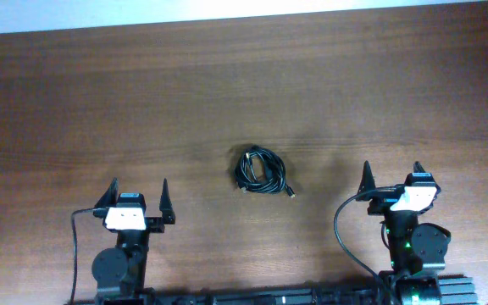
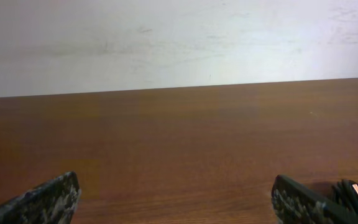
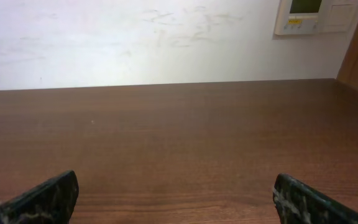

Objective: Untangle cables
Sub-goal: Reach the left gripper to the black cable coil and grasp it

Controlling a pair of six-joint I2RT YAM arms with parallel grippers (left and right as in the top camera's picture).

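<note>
From overhead, the thin black cables [image 1: 263, 172] lie as one small coiled knot on the dark brown wooden table [image 1: 100, 102], near its middle. One short end with a small plug sticks out toward the lower right of the bundle. The knot lies between the two arms and farther from the robot base than either. The left gripper [image 1: 139, 198] sits well apart from it, with its two black fingers spread wide. The right gripper [image 1: 392, 175] is also clear of the knot, jaws likewise wide apart, nothing between them. How many cords make up the knot cannot be told at this size.

In the left wrist view, the camouflage-patterned fingertips [image 2: 50, 199] stand apart at the bottom corners, with bare tabletop between them. A small part of the cable bundle shows at the lower right corner, outside the right-hand finger and cut off by the frame edge. A plain white wall [image 2: 166, 37] rises behind the table.

In the right wrist view, the fingertips [image 3: 306, 200] are spread the same way over bare wood. The cables are out of sight here. A pale wall-mounted control panel [image 3: 300, 15] is cut off at the top edge.
</note>
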